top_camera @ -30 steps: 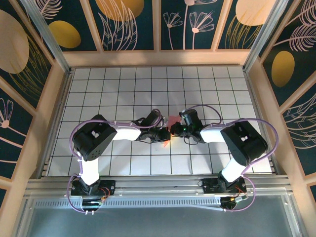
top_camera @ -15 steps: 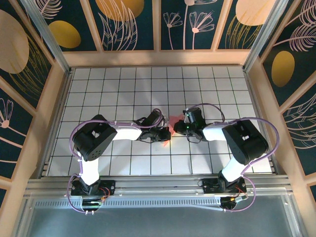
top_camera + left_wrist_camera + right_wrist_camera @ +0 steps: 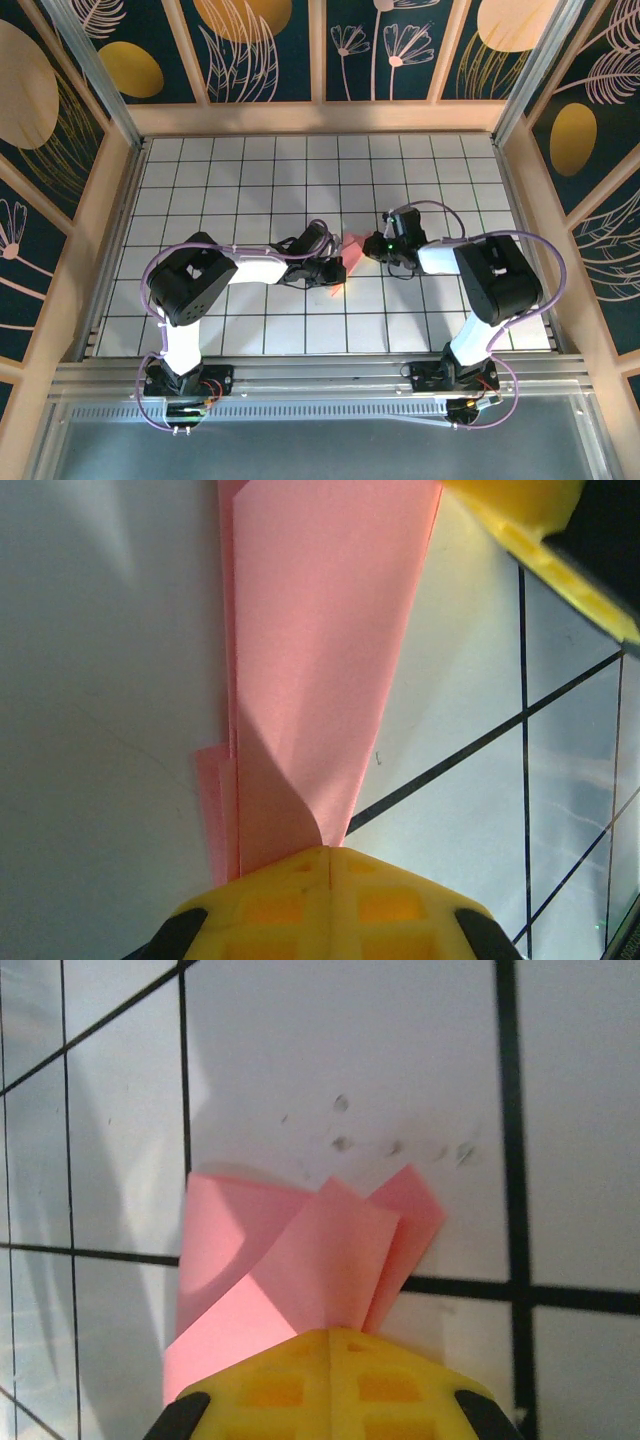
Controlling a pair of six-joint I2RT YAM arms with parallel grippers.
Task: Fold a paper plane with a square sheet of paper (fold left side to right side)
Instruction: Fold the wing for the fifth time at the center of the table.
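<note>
The pink-red paper (image 3: 352,242) lies folded into a narrow, creased shape at the middle of the tiled table, between both arms. In the left wrist view the paper (image 3: 320,660) is a long tapering strip with layered edges, and my left gripper (image 3: 330,850) is shut on its narrow end. The right wrist view shows the paper (image 3: 300,1250) as several overlapping flaps fanning out from my right gripper (image 3: 333,1332), which is shut and pressing on it. From above, the left gripper (image 3: 338,272) holds the near end and the right gripper (image 3: 368,247) presses on the far right end.
The white tiled table (image 3: 250,180) with black grid lines is fenced by wooden rails (image 3: 320,117) on three sides. A yellow finger (image 3: 530,520) of the right gripper sits at the top right of the left wrist view. Both arm bases stand at the near edge.
The right gripper has moved right and slightly toward the back, sliding shut along the paper. The left arm has stayed in place.
</note>
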